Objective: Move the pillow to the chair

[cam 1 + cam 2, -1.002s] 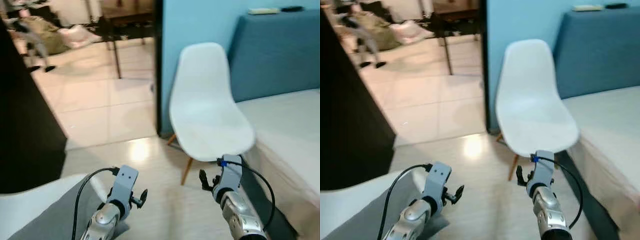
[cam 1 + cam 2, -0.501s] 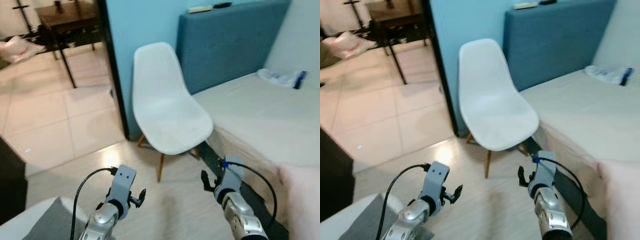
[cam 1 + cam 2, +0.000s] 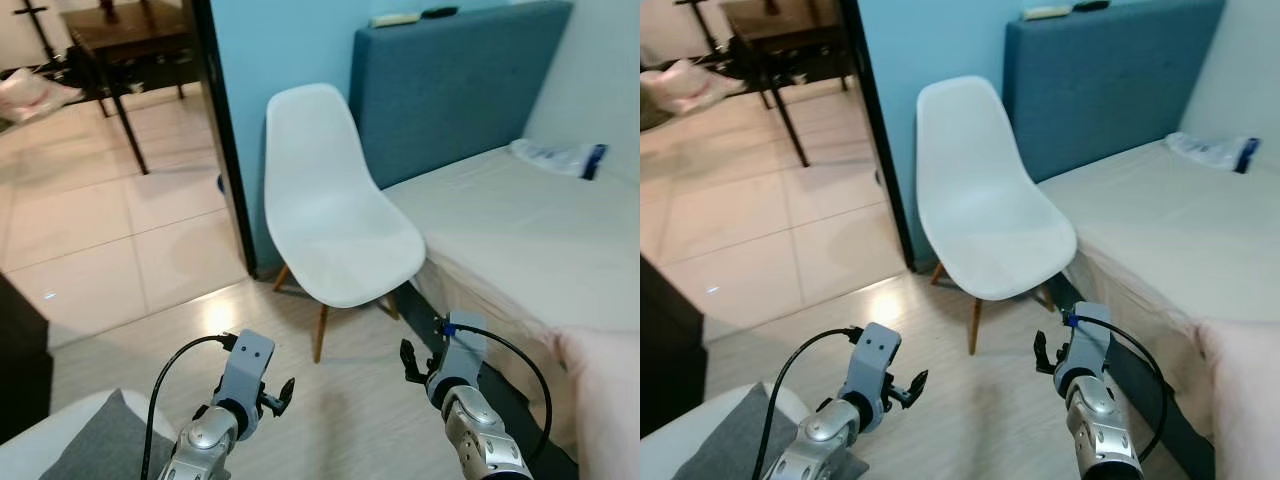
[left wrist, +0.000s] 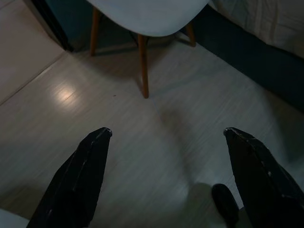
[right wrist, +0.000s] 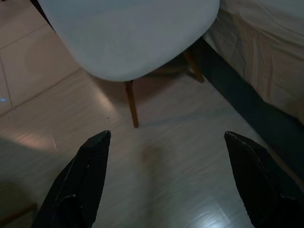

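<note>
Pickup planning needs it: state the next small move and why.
Probably turn a little right, toward the pink pillow-like shape at the bed's near end. The left gripper and right gripper are both open and empty over the floor, the chair seat is bare, and that shape is cut off at the picture's edge.

Chair (image 3: 335,225): smooth matt white plastic shell, wooden legs (image 4: 143,66). Floor (image 5: 180,156): pale wood-look boards, slight sheen. Headboard (image 3: 450,90): blue cloth. Bed cover (image 3: 520,225): cream cloth.
</note>
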Motion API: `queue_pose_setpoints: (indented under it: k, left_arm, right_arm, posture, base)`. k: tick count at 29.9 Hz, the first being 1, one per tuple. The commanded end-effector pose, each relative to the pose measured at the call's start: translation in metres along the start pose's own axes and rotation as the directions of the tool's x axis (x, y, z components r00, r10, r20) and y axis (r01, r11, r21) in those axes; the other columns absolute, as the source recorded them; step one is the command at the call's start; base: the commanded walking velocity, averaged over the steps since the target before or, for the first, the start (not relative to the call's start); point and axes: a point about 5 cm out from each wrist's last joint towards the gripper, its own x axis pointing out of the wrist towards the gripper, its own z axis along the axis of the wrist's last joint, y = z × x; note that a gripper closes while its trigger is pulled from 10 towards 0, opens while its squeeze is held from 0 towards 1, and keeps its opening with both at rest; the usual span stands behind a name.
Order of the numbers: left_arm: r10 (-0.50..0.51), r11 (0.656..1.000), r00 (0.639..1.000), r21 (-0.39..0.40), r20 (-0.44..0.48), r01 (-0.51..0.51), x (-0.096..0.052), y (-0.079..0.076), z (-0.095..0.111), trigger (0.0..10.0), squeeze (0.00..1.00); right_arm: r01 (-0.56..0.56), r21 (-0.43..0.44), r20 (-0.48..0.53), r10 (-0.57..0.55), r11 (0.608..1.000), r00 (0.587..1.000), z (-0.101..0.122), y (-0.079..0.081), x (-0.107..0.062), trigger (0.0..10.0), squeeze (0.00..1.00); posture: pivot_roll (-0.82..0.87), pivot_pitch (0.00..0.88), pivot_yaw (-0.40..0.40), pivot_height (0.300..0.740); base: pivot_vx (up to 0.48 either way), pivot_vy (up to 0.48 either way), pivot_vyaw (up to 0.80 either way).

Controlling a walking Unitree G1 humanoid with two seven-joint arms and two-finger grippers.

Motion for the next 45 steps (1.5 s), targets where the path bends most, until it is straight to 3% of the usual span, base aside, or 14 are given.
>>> queue_pose_setpoints:
  k: [1, 28, 38, 45]
  left_arm:
    - [-0.005, 1.0, 1.0, -0.002, -0.008, 0.005, 0.0, -0.001, -0.002, 10.0, 0.0]
    - [-0.015, 1.0, 1.0, 0.001, -0.002, 0.015, 0.003, -0.005, 0.0, 10.0, 0.0]
    - [0.029, 0.999, 1.0, -0.015, 0.0, -0.029, 0.004, -0.001, 0.0, 10.0, 0.0]
    - [0.016, 1.0, 1.0, -0.02, 0.007, -0.016, 0.006, -0.003, 0.002, 10.0, 0.0]
  right_arm:
    - [0.003, 0.003, -0.008, -0.003, 1.0, 1.0, -0.002, 0.0, 0.0, 10.0, 0.0]
    - [0.01, -0.009, -0.009, -0.01, 1.0, 1.0, -0.001, -0.002, 0.001, 10.0, 0.0]
    - [0.008, -0.013, -0.027, -0.008, 1.0, 1.0, -0.002, -0.002, 0.001, 10.0, 0.0]
    - [0.08, -0.02, -0.041, -0.081, 0.997, 0.996, -0.004, -0.014, -0.001, 10.0, 0.0]
  posture:
    - [-0.05, 0.06, 0.039, 0.74]
    - [-0.06, 0.045, 0.034, 0.74]
    - [-0.07, 0.048, 0.034, 0.74]
    - [-0.07, 0.048, 0.037, 0.74]
  base:
    - [0.0, -0.364, 0.0]
    - [0.0, -0.364, 0.0]
    - [0.0, 0.0, -0.77]
    - [0.0, 0.0, -0.76]
